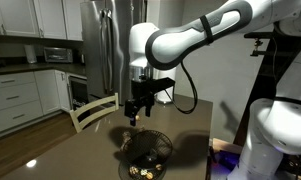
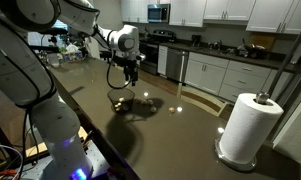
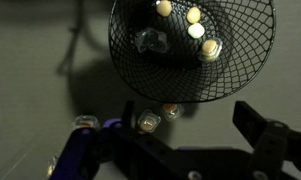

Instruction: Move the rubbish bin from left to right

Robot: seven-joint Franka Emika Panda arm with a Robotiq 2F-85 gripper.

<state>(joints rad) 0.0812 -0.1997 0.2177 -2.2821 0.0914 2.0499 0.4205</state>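
The rubbish bin (image 1: 147, 152) is a small round black wire-mesh basket that stands upright on the dark table. It holds several small yellowish scraps (image 3: 195, 22). It also shows in an exterior view (image 2: 120, 99) and fills the top of the wrist view (image 3: 235, 70). My gripper (image 1: 136, 113) hangs open and empty above the table, just beside the bin's rim and not touching it. In the wrist view its dark fingers (image 3: 190, 128) are spread wide below the bin. Two small pale scraps (image 3: 158, 117) lie on the table between the fingers and the rim.
A white paper towel roll (image 2: 252, 125) stands upright near one table corner. A wooden chair back (image 1: 95, 110) sits at the table's far edge. Kitchen cabinets and a steel fridge (image 1: 98, 45) are behind. My own arm's white base (image 1: 275, 135) is close by.
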